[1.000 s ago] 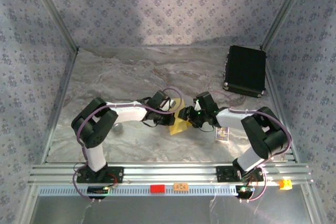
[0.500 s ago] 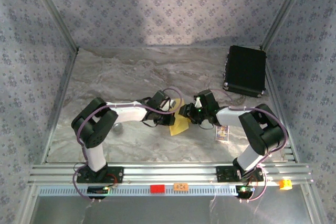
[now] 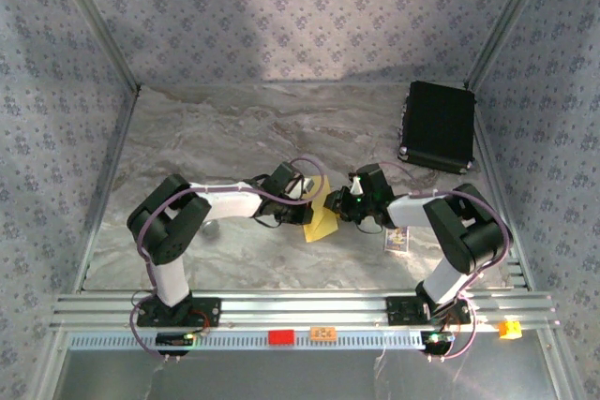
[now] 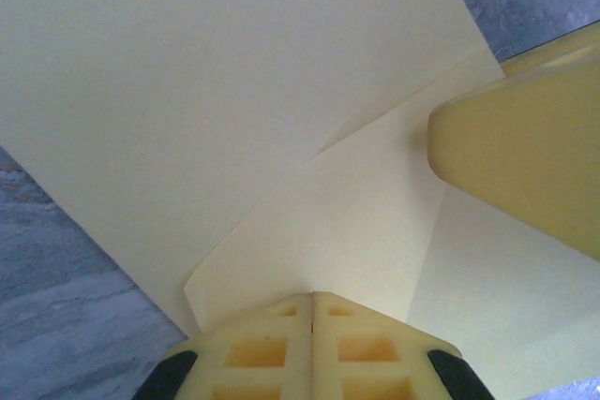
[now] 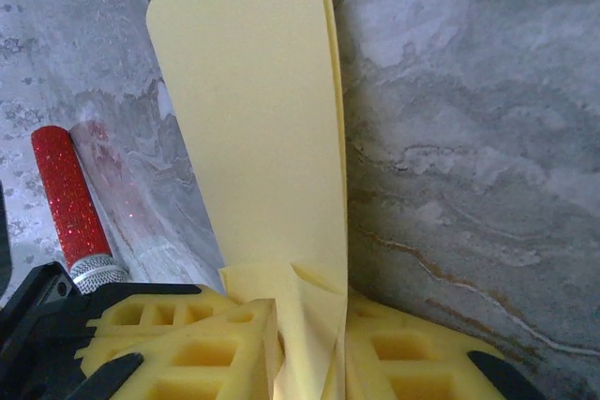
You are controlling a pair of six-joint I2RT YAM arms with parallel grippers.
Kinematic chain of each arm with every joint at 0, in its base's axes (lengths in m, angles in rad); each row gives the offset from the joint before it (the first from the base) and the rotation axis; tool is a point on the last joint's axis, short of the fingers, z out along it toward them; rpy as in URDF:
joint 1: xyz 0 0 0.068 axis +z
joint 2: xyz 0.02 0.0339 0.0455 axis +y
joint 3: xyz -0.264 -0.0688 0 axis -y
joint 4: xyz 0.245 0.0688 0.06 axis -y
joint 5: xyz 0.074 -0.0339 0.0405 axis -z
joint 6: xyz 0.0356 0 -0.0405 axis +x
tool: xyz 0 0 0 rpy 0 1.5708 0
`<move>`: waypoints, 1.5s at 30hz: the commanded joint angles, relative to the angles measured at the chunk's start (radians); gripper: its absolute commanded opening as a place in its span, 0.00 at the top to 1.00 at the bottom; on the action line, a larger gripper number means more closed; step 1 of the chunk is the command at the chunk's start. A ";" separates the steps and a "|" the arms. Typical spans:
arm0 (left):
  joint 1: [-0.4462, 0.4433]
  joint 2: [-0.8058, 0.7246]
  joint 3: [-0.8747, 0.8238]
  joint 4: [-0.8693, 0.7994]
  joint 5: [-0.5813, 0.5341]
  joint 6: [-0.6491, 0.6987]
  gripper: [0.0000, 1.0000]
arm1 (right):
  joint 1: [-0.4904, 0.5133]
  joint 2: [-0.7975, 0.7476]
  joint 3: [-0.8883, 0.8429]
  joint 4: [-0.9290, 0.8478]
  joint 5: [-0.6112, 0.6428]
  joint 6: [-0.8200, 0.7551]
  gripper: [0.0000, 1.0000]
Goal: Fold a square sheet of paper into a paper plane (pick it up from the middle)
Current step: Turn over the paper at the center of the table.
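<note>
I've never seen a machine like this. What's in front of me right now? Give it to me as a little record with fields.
paper: yellow sheet, one flap folded over, between both arms mid-table
left gripper: shut on the sheet
right gripper: closing on the sheet
back right corner: black case
by the right arm: small printed card
also lying there: red-handled tool
surface: grey marbled table

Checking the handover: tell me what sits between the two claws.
The yellow paper, bridging the left claw and the right claw, in the top view.
</note>
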State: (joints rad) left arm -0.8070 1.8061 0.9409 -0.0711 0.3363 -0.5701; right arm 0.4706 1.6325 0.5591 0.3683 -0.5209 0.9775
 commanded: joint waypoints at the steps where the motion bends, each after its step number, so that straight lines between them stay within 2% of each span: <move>1: -0.002 -0.028 -0.024 -0.032 0.007 -0.012 0.94 | -0.008 -0.006 -0.017 0.028 -0.012 0.003 0.79; 6: 0.000 -0.106 -0.040 0.022 0.043 -0.063 0.84 | -0.013 -0.036 -0.020 0.015 -0.014 -0.005 0.92; 9: -0.002 -0.159 -0.028 -0.006 0.016 -0.050 0.78 | -0.013 -0.072 -0.017 -0.018 0.005 -0.022 0.93; 13: -0.002 -0.216 -0.049 -0.016 -0.029 -0.039 0.74 | -0.012 -0.137 0.001 -0.104 0.038 -0.071 0.93; 18: -0.002 -0.284 -0.094 0.006 -0.114 -0.049 0.67 | -0.004 -0.249 0.018 -0.248 0.132 -0.149 0.93; 24: -0.002 -0.333 -0.122 0.022 -0.192 -0.058 0.64 | 0.006 -0.348 0.022 -0.370 0.225 -0.193 0.93; 31: -0.001 -0.367 -0.146 0.036 -0.204 -0.066 0.64 | 0.020 -0.404 0.005 -0.421 0.330 -0.102 0.93; 39: 0.000 -0.461 -0.195 0.048 -0.208 -0.089 0.62 | 0.132 -0.524 0.142 -0.732 0.576 0.034 0.93; 45: 0.006 -0.471 -0.167 -0.035 -0.216 -0.067 0.61 | 0.152 -0.586 0.151 -0.849 0.646 0.106 0.93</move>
State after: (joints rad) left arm -0.8070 1.3483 0.7475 -0.0574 0.1398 -0.6453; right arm 0.6163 1.0775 0.7094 -0.3454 0.0391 1.0180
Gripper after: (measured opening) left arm 0.391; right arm 0.070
